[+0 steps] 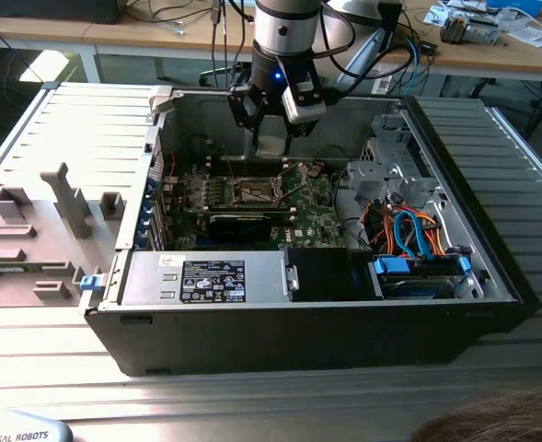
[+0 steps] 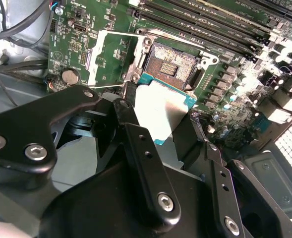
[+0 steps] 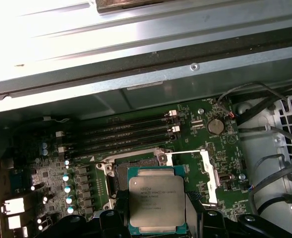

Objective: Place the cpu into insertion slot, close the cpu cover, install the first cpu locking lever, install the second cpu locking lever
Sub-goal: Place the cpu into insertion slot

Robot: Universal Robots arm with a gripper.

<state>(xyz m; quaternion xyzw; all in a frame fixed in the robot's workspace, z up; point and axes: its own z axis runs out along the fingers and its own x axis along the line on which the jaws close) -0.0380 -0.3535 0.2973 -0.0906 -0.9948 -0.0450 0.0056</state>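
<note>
Gripping the small flat square cpu with its silvery-grey metal top (image 2: 163,106) by two opposite edges, the black two-fingered gripper (image 2: 161,113) is clenched on the chip. Its dark metal fingers (image 2: 141,148) press in from either side, and the cpu's top face lies plainly between them in both wrist views.

In the exterior view the gripper (image 1: 271,138) hangs inside the open black-and-grey computer case (image 1: 298,336), over the far part of the green motherboard (image 1: 321,221).

The square dark insertion slot with its silvery metal rim (image 2: 173,67) is bare, its field of contacts exposed. The thin silvery cpu cover, a frame plate with a square window (image 2: 92,57), is swung open and stands just beside the slot, on the exterior view's right (image 1: 294,175).

The relation that matters is chip to slot. In the first wrist view the cpu (image 3: 157,198) overlaps one side of the insertion slot (image 3: 120,179) but is not centred over it. Its edges run roughly parallel to the rim. Judging by the exterior view, the slot (image 1: 254,191) lies below the gripper and somewhat nearer. The chip appears to be held above the board and apart from it, not seated.

As things stand, none of the four steps looks done.
</note>
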